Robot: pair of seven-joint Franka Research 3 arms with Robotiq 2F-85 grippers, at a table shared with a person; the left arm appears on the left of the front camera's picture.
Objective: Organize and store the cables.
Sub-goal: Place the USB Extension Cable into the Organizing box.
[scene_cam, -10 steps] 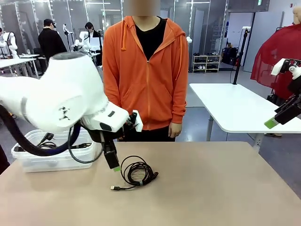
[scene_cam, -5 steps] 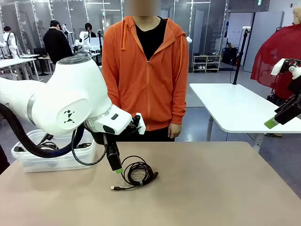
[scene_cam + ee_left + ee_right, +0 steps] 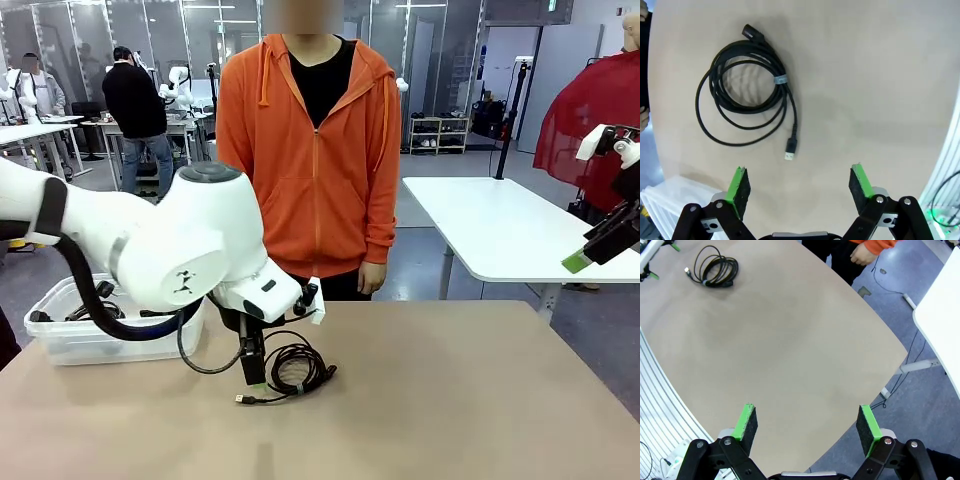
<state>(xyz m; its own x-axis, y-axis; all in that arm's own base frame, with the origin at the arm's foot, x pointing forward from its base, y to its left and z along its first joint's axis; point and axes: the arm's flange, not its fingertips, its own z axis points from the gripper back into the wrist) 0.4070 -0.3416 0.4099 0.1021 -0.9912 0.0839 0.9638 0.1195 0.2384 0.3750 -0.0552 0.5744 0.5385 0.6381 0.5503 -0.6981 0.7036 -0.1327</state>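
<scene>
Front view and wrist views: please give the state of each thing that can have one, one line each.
Cable: coiled, tied with a small band, lying on the table, not held.
Left gripper: open, above the table beside the cable.
Right gripper: open, holding nothing.
Plastic bin: lid off, cables inside.

Table top [image 3: 450, 400]: matt beige laminate look, smooth, faint mottling, no gloss. Coiled cable [image 3: 747, 95]: black rubbery sheath, slight sheen on the curves, a pale tape band round the bundle; its USB plug [image 3: 790, 151] has a bare metal tip. Left gripper [image 3: 800, 186]: matt black plastic fingers with green pads that look like soft foam or rubber (edges a bit rough). Right gripper [image 3: 807, 429]: same black plastic and green pads. Left arm shell [image 3: 190, 250]: glossy white plastic, smooth, with a black ribbed hose. Bin [image 3: 70, 345]: translucent clear plastic, slightly cloudy. Person's hoodie [image 3: 310, 180]: orange knit cloth, matt.
</scene>
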